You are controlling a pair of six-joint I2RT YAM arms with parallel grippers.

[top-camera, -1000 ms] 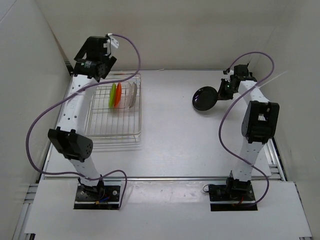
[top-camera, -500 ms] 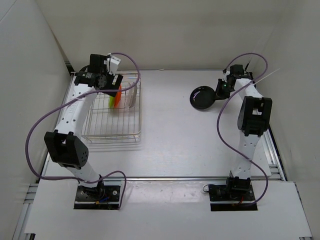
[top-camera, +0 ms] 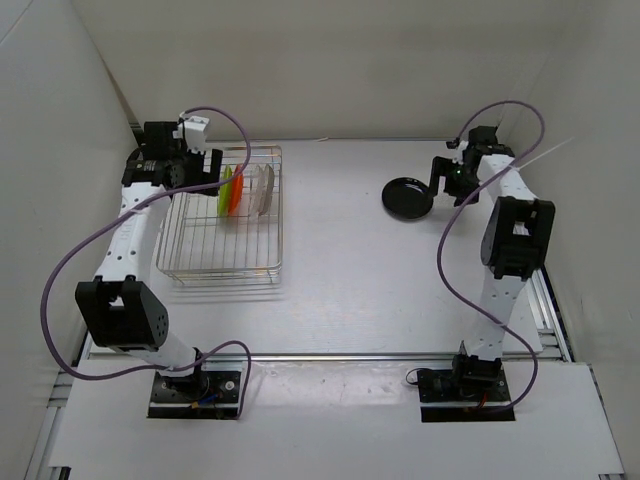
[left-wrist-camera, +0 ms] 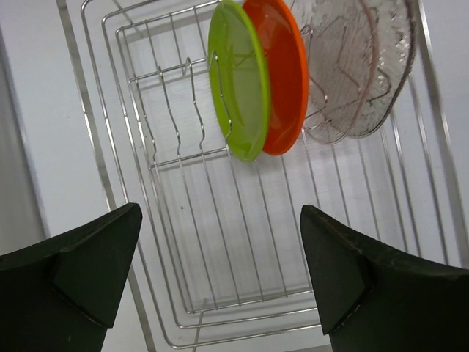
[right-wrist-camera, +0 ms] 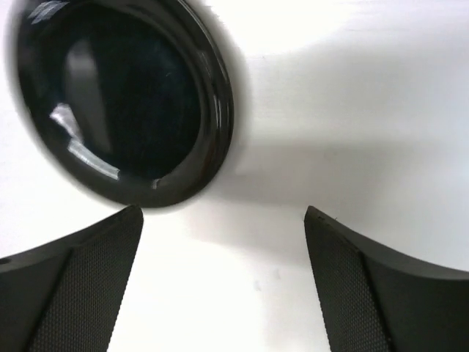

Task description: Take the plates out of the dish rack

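Observation:
The dish rack stands at the left of the table. In it, upright on edge, stand a lime green plate, an orange plate and clear plates. My left gripper hangs open over the rack's far left part, short of the green plate, the orange plate and two clear plates; nothing is between its jaws. The black plate lies flat on the table at the right. My right gripper is open just beside its rim, holding nothing.
The rack's wire floor in front of the plates holds nothing. White walls close in the table at the left, back and right; the right gripper is near the back right corner. A purple cable loops from each arm.
My right gripper has opened and let go of the black plate, which went from tilted in the grip to flat on the table. My left arm came down over the rack.

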